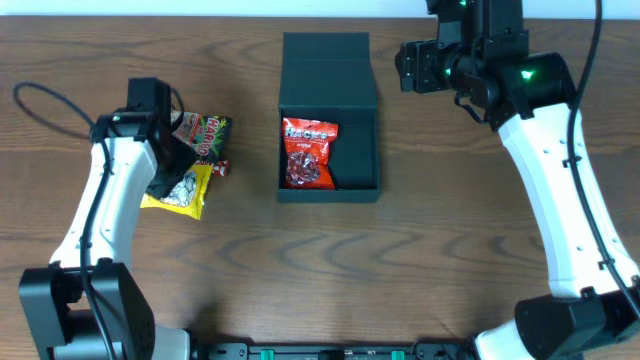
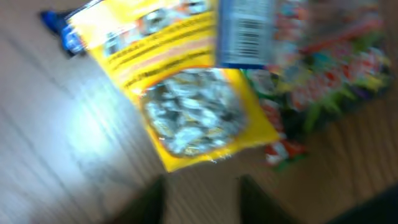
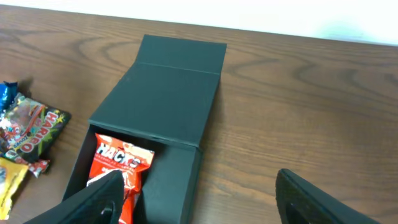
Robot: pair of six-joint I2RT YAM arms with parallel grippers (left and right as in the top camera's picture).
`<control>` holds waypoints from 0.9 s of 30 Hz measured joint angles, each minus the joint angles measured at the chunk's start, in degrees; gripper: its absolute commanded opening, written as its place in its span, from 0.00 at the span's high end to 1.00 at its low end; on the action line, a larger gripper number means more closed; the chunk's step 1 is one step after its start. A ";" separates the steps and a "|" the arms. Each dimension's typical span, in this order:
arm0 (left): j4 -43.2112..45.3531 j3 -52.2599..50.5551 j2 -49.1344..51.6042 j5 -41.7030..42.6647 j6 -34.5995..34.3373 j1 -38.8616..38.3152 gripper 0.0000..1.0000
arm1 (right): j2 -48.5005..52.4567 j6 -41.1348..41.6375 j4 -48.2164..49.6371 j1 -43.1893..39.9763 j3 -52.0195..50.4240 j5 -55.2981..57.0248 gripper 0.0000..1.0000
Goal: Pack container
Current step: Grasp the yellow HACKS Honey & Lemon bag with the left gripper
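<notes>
The container [image 1: 368, 150] is a dark square box at mid-table, with its lid [image 1: 328, 75] open toward the far side. A red snack packet [image 1: 308, 153] lies inside it, also visible in the right wrist view [image 3: 121, 168]. My right gripper [image 3: 205, 199] hovers open to the right of the container [image 3: 161, 106], nothing between its fingers. My left gripper [image 2: 202, 202] is open just above a yellow snack packet [image 2: 186, 106], apart from it; this view is blurred. A colourful gummy packet [image 1: 205, 135] lies beside the yellow one [image 1: 185, 195].
A small blue wrapper [image 2: 59, 28] lies by the yellow packet's end. A black cable [image 1: 40, 100] loops in the air from my left arm at the far left. The table's far edge [image 3: 298, 34] runs just behind the container.
</notes>
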 measured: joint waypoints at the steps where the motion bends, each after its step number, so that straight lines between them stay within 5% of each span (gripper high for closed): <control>1: 0.52 -1.36 0.00 0.04 -1.81 0.61 0.32 | -0.02 -0.20 -0.04 0.00 0.02 0.00 0.19; 5: 4.90 -6.73 0.00 0.63 -7.28 2.43 0.24 | -0.02 -0.68 0.09 0.00 0.00 0.00 0.16; 17: 14.47 -15.69 0.00 2.19 -20.17 4.39 0.20 | -0.02 -0.87 0.04 0.00 0.02 -0.04 0.16; 27: 18.99 -17.46 0.00 2.45 -22.84 4.96 0.76 | -0.02 -0.85 0.04 0.00 0.00 -0.52 0.16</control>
